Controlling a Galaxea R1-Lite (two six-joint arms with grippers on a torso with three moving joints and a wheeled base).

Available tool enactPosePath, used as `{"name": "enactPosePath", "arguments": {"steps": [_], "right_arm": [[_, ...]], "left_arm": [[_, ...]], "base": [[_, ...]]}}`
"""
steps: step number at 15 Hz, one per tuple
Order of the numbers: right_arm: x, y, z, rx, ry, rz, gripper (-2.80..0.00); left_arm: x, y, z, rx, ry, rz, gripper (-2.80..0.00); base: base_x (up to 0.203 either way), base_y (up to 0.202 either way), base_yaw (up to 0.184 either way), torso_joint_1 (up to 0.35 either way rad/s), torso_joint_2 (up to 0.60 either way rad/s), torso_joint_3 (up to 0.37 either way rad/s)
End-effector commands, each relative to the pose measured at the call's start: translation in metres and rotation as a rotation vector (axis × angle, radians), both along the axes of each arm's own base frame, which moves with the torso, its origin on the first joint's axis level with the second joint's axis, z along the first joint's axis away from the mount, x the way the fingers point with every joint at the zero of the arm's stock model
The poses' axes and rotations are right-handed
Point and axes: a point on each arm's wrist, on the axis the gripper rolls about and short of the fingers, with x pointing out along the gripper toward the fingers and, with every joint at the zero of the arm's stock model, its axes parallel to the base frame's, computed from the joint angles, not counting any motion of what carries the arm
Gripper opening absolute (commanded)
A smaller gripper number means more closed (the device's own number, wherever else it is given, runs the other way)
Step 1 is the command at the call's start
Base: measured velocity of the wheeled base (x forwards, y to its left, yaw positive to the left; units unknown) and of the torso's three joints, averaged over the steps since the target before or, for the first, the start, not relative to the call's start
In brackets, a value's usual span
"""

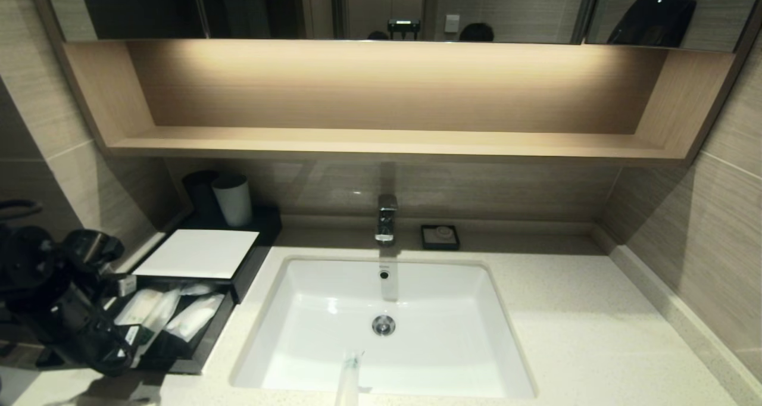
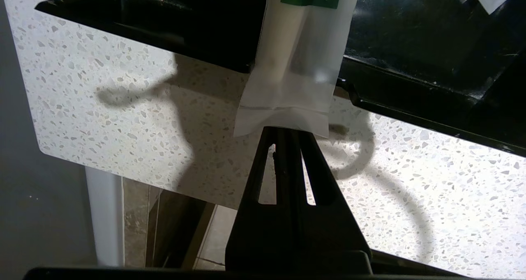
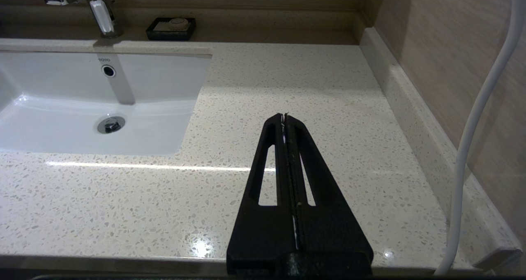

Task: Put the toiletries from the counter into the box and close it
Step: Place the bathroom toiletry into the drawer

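Note:
The black box (image 1: 250, 263) with a white top panel stands at the counter's left; its front drawer (image 1: 205, 340) is pulled out. My left gripper (image 1: 132, 347) (image 2: 285, 128) is shut on the end of a long whitish packet with a green mark (image 2: 287, 87) (image 1: 156, 318). The packet reaches over the drawer's front edge into the drawer. A second slim packet (image 1: 348, 379) lies across the sink's front rim. My right gripper (image 3: 284, 116) is shut and empty above the speckled counter (image 3: 320, 87), right of the sink; the head view does not show it.
Short white sachets (image 1: 195, 315) lie in the drawer. A light grey cup (image 1: 233, 199) and a dark cup (image 1: 201, 193) stand behind the box. The white sink (image 1: 446, 311), faucet (image 1: 386, 216) and black soap dish (image 1: 440, 237) fill the middle. A white cable (image 3: 472, 128) hangs by the right wall.

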Motion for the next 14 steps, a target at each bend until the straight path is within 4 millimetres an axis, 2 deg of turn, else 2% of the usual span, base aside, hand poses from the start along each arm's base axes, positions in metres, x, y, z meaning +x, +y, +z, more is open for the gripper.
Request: {"name": "enactPosePath", "arguments": {"steps": [1,6,14], "right_arm": [[0.0,0.0,0.0,0.0,0.0,-0.001,-2.8],[0.0,0.0,0.0,0.001,0.0,0.0,-2.8],[0.0,0.0,0.0,0.0,0.0,0.0,-2.8]], "left_arm": [[0.005,0.001,0.0,0.001,-0.007,0.005,-2.8],[0.011,0.003,0.006,0.006,-0.042,0.018,-2.8],[0.02,0.002,0.0,-0.001,-0.034,0.03,-2.8]], "base": [[0.0,0.0,0.0,0.0,0.0,0.0],[0.0,0.0,0.0,0.0,0.0,0.0],[0.0,0.0,0.0,0.0,0.0,0.0]]}}
